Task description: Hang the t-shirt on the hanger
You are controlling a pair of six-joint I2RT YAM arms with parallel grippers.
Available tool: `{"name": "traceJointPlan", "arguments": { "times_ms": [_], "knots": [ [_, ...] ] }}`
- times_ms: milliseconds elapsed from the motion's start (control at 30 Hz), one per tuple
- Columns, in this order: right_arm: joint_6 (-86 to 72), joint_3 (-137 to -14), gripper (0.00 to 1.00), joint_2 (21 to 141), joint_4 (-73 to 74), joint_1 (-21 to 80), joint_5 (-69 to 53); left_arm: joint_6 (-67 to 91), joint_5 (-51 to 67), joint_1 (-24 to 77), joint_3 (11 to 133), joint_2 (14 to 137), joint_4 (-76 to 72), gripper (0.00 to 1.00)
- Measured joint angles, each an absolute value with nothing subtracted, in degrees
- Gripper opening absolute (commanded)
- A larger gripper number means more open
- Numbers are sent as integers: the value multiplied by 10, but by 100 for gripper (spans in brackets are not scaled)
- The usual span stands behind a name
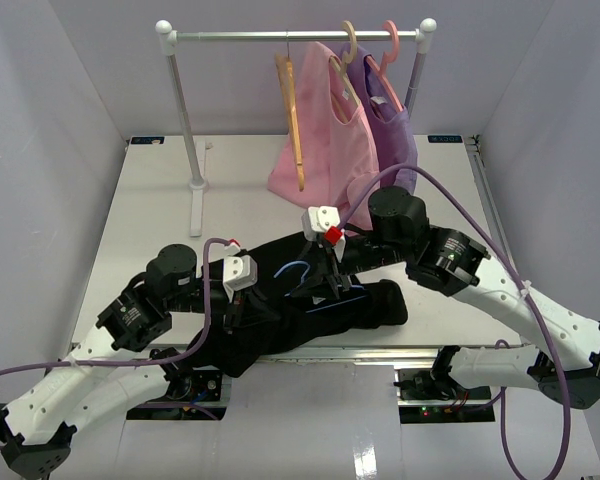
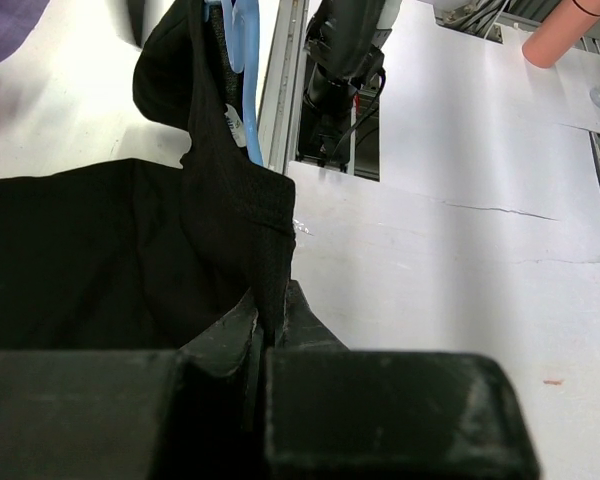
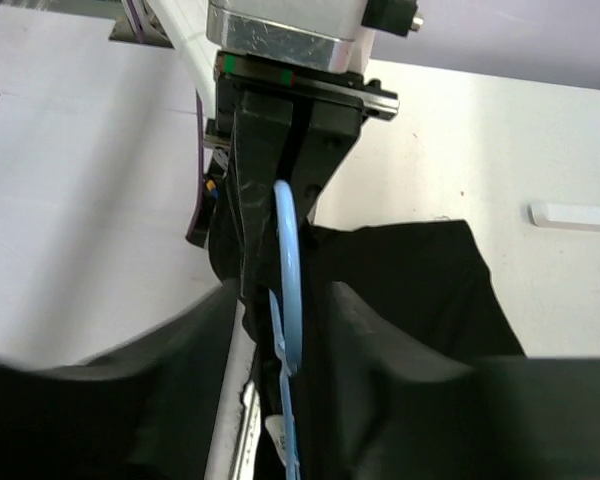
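Observation:
The black t-shirt (image 1: 280,300) is held up bunched above the table near its front edge. The light-blue hanger (image 1: 298,268) pokes its hook out of the shirt. In the right wrist view the hanger (image 3: 288,290) runs edge-on between my right gripper's (image 3: 285,400) fingers, with black fabric (image 3: 420,290) around it and a small light label below. My right gripper (image 1: 332,285) is closing on the hanger. My left gripper (image 2: 265,335) is shut on a fold of the t-shirt (image 2: 80,250), just left of the hanger (image 2: 242,60). In the top view the left gripper (image 1: 242,300) sits at the shirt's left part.
A clothes rack (image 1: 190,120) stands at the back. On it hang a bare tan-orange hanger (image 1: 293,110), a pink garment (image 1: 330,140) and a purple garment (image 1: 390,120) on a pink hanger (image 1: 388,45). The table's front edge (image 1: 380,350) runs just below the shirt.

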State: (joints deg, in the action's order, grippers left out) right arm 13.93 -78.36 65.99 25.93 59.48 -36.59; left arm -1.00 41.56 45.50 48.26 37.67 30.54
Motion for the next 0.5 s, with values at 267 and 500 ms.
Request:
{"name": "traceJointPlan", "arguments": {
  "times_ms": [267,500],
  "knots": [
    [114,-736,8,637,213,598,-335,-7,391,455,495,380,315,27],
    [111,-744,8,610,268,595,-265,0,250,455,604,365,390,46]
  ]
}}
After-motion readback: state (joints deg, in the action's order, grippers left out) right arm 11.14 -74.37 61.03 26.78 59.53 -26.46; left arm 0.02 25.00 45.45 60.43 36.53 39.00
